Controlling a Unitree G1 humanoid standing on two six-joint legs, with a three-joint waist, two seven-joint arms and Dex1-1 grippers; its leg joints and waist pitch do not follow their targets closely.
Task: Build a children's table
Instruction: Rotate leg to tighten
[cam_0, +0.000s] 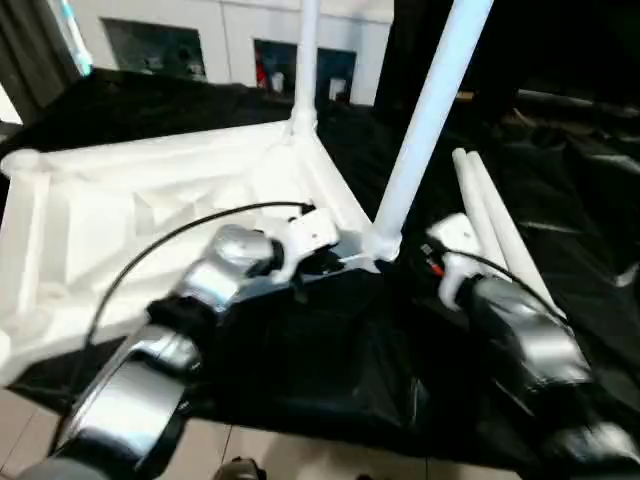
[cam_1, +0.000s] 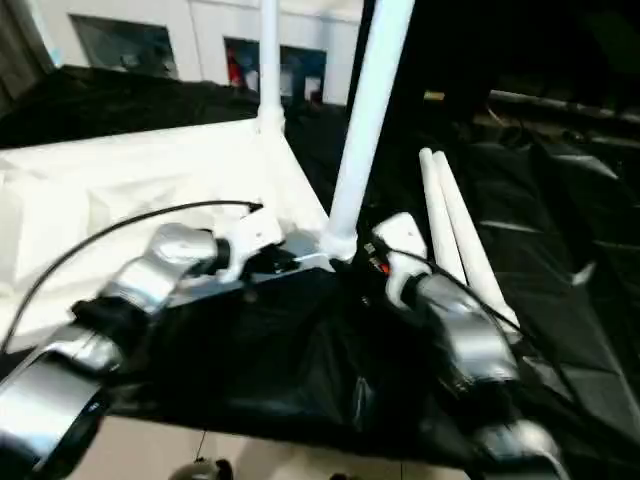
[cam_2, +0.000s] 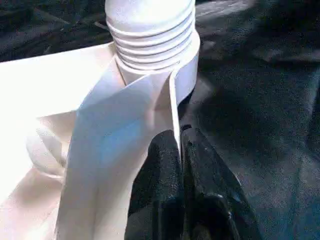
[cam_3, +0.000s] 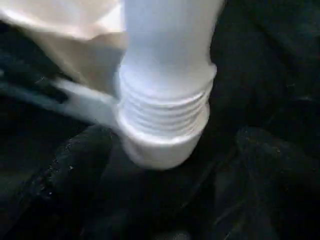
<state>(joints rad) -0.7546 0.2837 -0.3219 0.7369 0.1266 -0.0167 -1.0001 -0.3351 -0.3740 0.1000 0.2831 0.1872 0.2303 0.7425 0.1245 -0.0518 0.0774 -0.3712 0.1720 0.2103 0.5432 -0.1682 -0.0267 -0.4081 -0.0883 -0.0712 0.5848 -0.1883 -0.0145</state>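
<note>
While the one upturned children's table (cam_0: 100, 200) is pinched at its rim by the closed left pincer (cam_2: 179, 137) on the black tabletop (cam_0: 300, 370), the nearer (cam_0: 430, 110) of two standing legs should be screwed fully home. The right pincer (cam_0: 450, 245) is seen beside it, its state untellable. Two loose legs (cam_0: 490, 220) are laid along the right edge.

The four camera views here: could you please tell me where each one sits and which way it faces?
Left eye view: on the head, looking forward and down at the upturned tabletop on the black cloth; both silver forearms show.
Right eye view: same head, slightly aside; same scene, two spare legs lying right.
Left wrist view: along the shut left gripper, at the tabletop's edge below the threaded leg.
Right wrist view: close on that leg's threaded base in its corner socket.
Both wrist views share that leg.
</note>
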